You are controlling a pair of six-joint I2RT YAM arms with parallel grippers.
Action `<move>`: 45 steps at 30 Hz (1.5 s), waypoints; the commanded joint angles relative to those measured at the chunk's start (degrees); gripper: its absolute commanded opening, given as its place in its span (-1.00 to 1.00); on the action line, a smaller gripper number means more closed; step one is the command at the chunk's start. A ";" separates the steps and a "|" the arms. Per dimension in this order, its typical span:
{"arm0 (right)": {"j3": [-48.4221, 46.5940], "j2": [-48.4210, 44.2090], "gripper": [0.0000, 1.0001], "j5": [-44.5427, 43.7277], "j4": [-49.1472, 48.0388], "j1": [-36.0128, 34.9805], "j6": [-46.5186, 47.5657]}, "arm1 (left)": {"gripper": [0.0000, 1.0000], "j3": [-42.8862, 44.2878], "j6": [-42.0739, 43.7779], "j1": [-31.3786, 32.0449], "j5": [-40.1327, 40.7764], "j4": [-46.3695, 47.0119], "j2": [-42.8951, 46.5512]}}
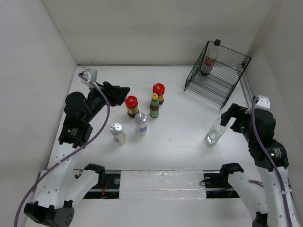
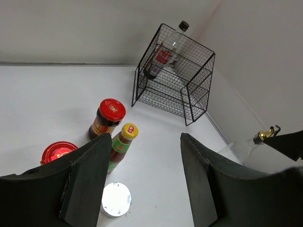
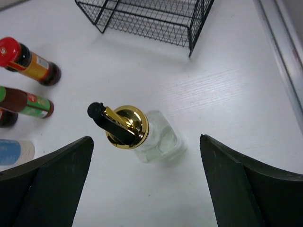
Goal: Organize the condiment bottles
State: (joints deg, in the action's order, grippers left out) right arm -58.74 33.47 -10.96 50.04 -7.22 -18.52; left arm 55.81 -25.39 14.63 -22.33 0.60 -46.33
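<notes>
Two red-lidded dark jars (image 1: 131, 106) (image 1: 158, 92), a slim yellow-capped bottle (image 1: 154, 105) and two silver-capped white shakers (image 1: 117, 133) (image 1: 141, 123) stand clustered at centre-left. My left gripper (image 1: 120, 91) is open and empty, just left of and above them; in its wrist view (image 2: 147, 184) one shaker cap (image 2: 116, 199) lies between the jaws. A clear bottle (image 1: 215, 132) with a gold spout (image 3: 125, 126) stands at the right. My right gripper (image 1: 228, 116) hovers open above it, its jaws wide on either side (image 3: 147, 184). A black-capped bottle (image 1: 208, 59) leans in the rack.
The black wire rack (image 1: 218, 73) stands at the back right near the right wall, with two tiers. White walls enclose the table on the left, back and right. A metal rail runs along the right edge (image 3: 284, 47).
</notes>
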 commanded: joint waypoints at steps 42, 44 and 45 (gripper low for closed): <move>-3.82 7.38 -0.71 3.66 -21.21 -0.51 4.46 | 0.14 -1.06 -0.19 0.57 -1.58 3.27 -0.78; -8.03 9.84 -0.73 6.28 -25.23 -0.51 4.98 | 0.14 -1.06 -0.19 0.57 -1.58 3.27 -0.78; -9.36 9.86 -0.73 7.17 -25.26 -0.51 4.99 | 0.14 -1.06 -0.19 0.57 -1.58 3.27 -0.78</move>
State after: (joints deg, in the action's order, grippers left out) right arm -59.42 43.09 -7.25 38.68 -7.22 -14.31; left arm 54.96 -25.43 15.00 -22.57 0.67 -47.18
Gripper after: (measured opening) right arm 0.447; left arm 0.567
